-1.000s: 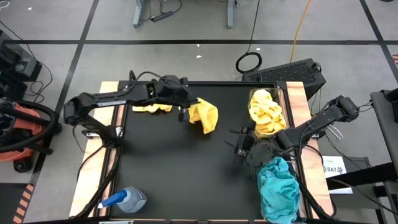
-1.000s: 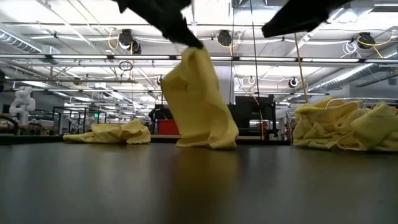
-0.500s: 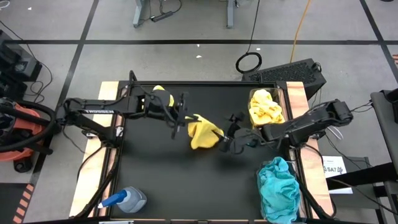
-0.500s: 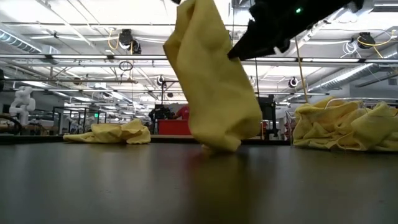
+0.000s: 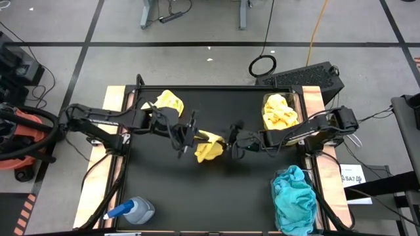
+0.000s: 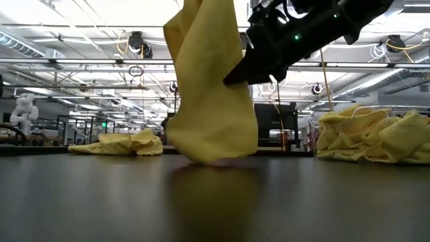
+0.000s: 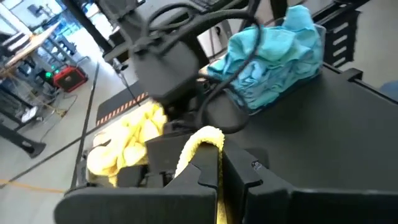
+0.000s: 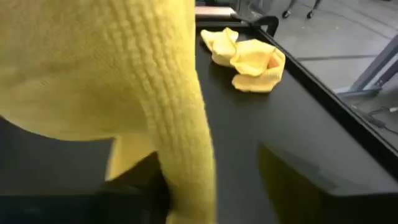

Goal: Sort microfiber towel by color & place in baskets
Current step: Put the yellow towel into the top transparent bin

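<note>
A yellow microfiber towel [image 5: 209, 147] hangs mid-table from my left gripper [image 5: 191, 135], which is shut on it. My right gripper [image 5: 230, 140] has come in from the right and stands open, with the hanging towel [image 8: 155, 81] between its fingers. A second yellow towel [image 5: 168, 101] lies crumpled at the far left. On the right stand the two clear baskets, the far one [image 5: 281, 118] holding yellow towels and the near one [image 5: 295, 196] holding teal ones. My left gripper pinches a top edge of the yellow towel [image 7: 208, 140] between its two fingers, coming from the table's left and slanting a little downward. The towel hangs below the fingers in loose folds, and its lower end [image 6: 211, 158] reaches the table. Whether my right gripper touches the towel, I cannot tell.
A blue-capped spray bottle [image 5: 134, 211] lies at the near left corner. The black table top [image 5: 170, 190] is framed by a raised black rim, with wooden boards along both sides.
My left gripper has carried the yellow towel from the far side toward the table's middle and near edge; the towel still hangs from it. My right gripper has swung from beside the baskets toward the table's left, up to the towel.
</note>
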`<state>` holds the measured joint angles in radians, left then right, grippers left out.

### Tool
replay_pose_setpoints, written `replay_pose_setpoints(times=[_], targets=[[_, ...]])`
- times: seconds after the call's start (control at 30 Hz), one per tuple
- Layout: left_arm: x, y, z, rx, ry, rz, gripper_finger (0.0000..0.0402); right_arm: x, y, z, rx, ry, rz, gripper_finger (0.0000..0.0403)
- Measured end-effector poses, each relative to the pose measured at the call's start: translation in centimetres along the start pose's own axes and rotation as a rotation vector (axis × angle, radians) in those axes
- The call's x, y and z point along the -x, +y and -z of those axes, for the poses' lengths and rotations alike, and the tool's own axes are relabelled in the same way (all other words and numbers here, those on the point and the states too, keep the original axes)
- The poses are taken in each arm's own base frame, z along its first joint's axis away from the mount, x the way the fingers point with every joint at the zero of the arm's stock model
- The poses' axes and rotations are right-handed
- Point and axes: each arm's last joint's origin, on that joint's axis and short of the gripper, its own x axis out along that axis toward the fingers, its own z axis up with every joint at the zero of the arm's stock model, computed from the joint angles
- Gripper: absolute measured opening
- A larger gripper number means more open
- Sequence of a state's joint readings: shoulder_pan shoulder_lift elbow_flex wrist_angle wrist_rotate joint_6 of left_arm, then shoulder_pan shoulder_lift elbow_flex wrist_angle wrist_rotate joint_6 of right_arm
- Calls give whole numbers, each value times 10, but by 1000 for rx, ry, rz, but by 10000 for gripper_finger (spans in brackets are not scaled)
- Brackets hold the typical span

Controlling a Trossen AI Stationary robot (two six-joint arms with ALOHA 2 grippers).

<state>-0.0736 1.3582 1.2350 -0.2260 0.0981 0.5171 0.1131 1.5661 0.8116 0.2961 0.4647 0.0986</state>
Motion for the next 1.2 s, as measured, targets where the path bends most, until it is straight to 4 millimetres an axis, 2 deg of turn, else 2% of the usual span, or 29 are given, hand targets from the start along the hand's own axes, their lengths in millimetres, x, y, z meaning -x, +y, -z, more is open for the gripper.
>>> replay_pose_setpoints(times=[0.17, 0.23, 0.37, 0.5, 0.8, 0.9, 1.03, 1.2], targets=[[-1, -7, -4, -30, -5, 10, 1, 0, 1, -8, 47, -70, -54, 51], [-1, -10, -6, -34, -6, 16, 1, 1, 1, -9, 77, -75, -52, 15], [-1, -20, -7, -36, 14, 57, 1, 7, -4, -12, 84, -63, -13, 6], [-6, -30, -3, -19, 68, 99, 3, 23, -12, -25, 78, -92, 24, 3], [-49, -41, 32, 21, 332, 40, 5, 92, -36, -64, 35, -242, 7, 1], [-67, -39, 46, 16, 400, -29, 5, 113, -43, -66, 35, -241, -41, 1], [-89, -36, 59, 23, 395, -81, 14, 136, -50, -63, 43, -205, -73, 1], [-108, -36, 65, 53, 354, -142, 74, 160, -65, -58, -1, -168, 34, 0]])
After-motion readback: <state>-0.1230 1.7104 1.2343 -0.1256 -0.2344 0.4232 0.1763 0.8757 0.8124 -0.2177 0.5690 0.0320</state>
